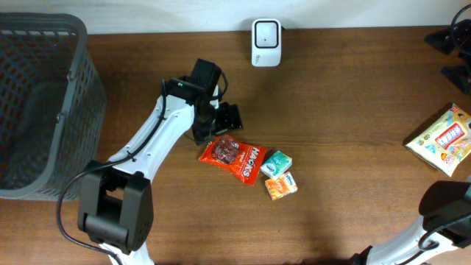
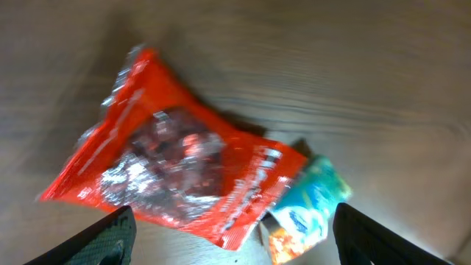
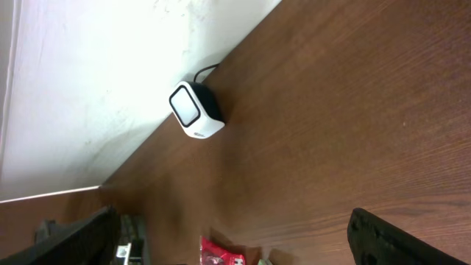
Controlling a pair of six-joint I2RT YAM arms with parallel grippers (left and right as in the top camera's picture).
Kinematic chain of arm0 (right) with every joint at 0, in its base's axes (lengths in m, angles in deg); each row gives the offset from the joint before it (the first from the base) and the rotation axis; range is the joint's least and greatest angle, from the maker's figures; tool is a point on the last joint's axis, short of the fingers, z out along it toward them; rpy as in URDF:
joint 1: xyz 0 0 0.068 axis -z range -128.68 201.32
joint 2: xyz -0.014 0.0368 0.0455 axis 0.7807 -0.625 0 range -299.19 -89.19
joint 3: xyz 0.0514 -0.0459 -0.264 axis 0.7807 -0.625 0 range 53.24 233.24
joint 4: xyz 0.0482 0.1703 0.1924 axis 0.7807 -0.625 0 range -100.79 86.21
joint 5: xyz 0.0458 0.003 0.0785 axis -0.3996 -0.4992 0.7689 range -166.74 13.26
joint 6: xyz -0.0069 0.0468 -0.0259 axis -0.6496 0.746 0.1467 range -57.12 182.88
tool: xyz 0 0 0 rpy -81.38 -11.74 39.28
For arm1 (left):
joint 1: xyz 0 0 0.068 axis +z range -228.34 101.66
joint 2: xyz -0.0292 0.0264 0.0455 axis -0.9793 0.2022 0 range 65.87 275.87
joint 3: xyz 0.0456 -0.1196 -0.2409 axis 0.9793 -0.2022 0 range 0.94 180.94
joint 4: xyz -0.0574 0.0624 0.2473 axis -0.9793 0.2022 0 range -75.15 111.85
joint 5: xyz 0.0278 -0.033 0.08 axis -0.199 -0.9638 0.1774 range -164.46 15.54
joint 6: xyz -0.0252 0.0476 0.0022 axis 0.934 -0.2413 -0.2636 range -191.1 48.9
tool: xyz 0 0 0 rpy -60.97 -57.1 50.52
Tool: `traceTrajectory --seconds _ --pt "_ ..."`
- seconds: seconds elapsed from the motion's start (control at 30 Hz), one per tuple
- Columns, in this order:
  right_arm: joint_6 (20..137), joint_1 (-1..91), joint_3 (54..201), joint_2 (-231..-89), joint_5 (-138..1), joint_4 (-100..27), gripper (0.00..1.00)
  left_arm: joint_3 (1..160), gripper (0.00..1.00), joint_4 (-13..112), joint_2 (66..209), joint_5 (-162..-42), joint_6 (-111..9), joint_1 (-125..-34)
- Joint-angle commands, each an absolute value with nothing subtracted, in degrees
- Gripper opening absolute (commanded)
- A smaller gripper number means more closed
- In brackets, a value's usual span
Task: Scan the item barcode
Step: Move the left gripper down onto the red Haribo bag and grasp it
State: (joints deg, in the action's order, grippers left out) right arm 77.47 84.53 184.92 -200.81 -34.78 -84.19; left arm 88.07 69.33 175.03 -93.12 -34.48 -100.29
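Left end effector [image 2: 235, 234] splayed wide, facing downward

Below the left gripper [image 2: 232, 227], the red packet [image 2: 176, 165] is blurred and its print unreadable; the orange packet [image 2: 283, 246] beside it is cut off by the bottom edge.

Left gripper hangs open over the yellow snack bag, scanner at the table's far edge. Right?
Not quite. The left gripper hangs open over the red packet, as the left wrist view shows; the yellow bag lies far off to the right. The scanner part holds.
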Motion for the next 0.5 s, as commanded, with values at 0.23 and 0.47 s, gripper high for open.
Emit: traceTrajectory --seconds 0.23,0.47 --pt "77.3 84.3 184.7 -200.9 -33.9 -84.0 0.98 74.5 0.94 63.2 175.0 -85.6 -11.7 -101.7" --pt "77.3 84.3 184.7 -200.9 -33.9 -84.0 0.98 71.4 0.99 62.2 175.0 -85.8 -11.4 -101.8"
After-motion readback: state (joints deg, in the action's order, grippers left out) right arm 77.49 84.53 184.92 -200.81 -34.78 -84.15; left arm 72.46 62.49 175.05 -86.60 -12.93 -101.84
